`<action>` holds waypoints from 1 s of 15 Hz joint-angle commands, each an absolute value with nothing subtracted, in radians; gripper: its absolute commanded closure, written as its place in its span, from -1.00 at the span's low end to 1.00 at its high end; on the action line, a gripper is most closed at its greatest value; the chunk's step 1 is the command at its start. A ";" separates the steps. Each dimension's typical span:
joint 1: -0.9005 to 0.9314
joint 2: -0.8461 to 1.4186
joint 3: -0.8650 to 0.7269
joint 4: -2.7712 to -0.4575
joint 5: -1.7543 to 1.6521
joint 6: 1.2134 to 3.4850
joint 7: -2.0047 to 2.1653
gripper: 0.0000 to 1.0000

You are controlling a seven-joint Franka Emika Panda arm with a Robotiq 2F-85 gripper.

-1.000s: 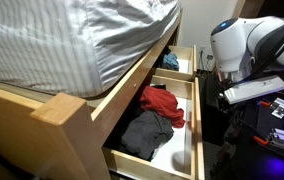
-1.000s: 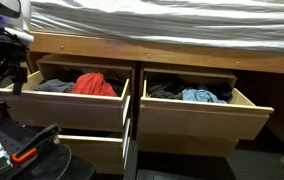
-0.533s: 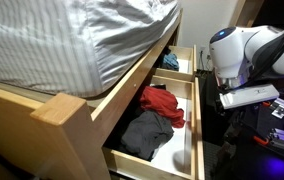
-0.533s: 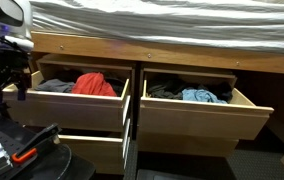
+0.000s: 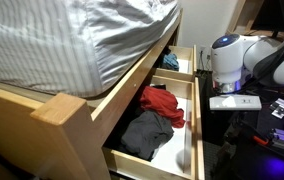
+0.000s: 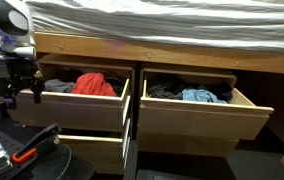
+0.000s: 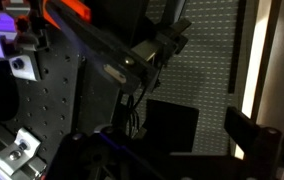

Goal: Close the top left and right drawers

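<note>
Pale wood throughout: both top drawers stand pulled well out from the bed frame (image 6: 142, 48).

- Top left drawer (image 6: 77, 112): open, with a red garment (image 6: 94, 84) heaped inside and something grey beside it. In an exterior view the same red garment (image 5: 162, 103) lies next to a dark one (image 5: 147, 132).
- Top right drawer (image 6: 197, 116): open about as far, with a blue garment (image 6: 197, 96) and darker cloth in it.
- A lower drawer (image 6: 87, 150) under the left one also sits slightly out. It is not part of my task.

Progress: neither drawer is closed, so the whole task is left to do.

The gripper (image 6: 19, 86) hangs at the far left of the scene, just in front of the left part of the top left drawer. I cannot see that it touches the front panel. The arm (image 5: 232, 62) stands apart from the drawer fronts. The gripper is small and dark in the exterior views and the wrist view shows mostly shadowed rig hardware, but the jaws stand fully open. It appears to hold nothing.

My judgement: the left drawer is the nearer candidate for the first push, then the right one.
</note>
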State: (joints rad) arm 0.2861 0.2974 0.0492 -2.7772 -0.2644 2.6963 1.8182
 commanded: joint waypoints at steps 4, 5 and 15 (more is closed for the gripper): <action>0.309 0.304 0.029 -2.775 -0.246 2.702 1.809 -1.00; 0.316 0.319 0.018 -2.767 -0.252 2.709 1.825 -1.00; 0.600 0.536 -0.236 -2.599 -0.246 3.016 1.974 -1.00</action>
